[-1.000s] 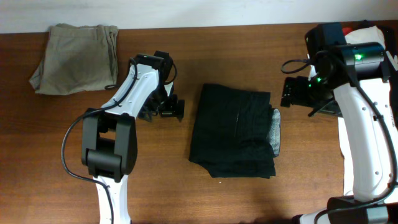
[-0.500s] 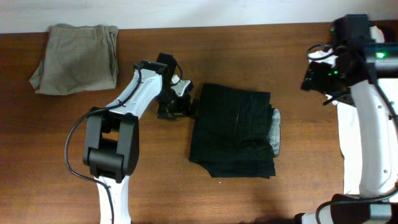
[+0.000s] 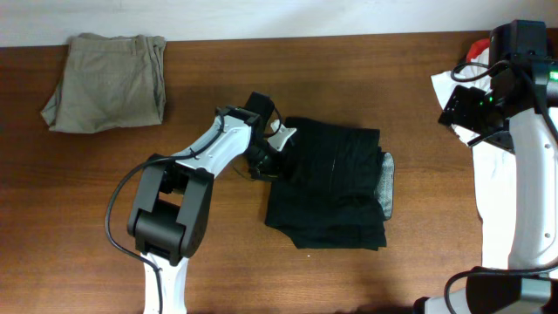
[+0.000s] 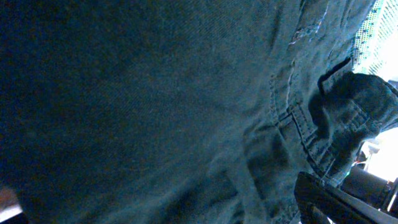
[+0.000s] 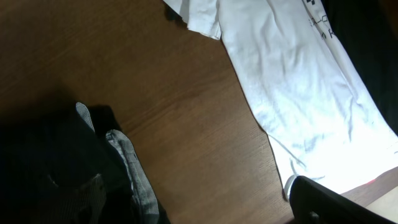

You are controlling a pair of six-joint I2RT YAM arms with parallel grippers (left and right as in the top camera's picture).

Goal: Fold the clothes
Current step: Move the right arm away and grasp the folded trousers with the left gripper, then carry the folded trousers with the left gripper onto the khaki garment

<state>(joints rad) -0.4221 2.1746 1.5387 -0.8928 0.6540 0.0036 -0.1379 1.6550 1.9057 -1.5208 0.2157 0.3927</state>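
At the left edge of the folded black clothes (image 3: 331, 187), left gripper (image 3: 268, 161) touching fabric, fingers spread wide. Open table (image 3: 218, 78) on every other side. Far right, above the white T-shirt (image 5: 286, 74), right gripper (image 3: 462, 109), likewise spread wide.

We find bare table (image 3: 78, 218) to the left of and in front of the black garment (image 3: 330, 187). A broad bare strip also runs between this garment and the white T-shirt (image 5: 292, 81) at the right edge. The left gripper (image 3: 272, 157) sits against the garment's left edge and closes off that side. The left arm (image 3: 214, 150) slants across the table beside it. The beige garment (image 3: 106, 68) fills the far left corner, well apart. The right gripper (image 3: 460, 112) hangs at the T-shirt's inner edge, leaving the strip open.
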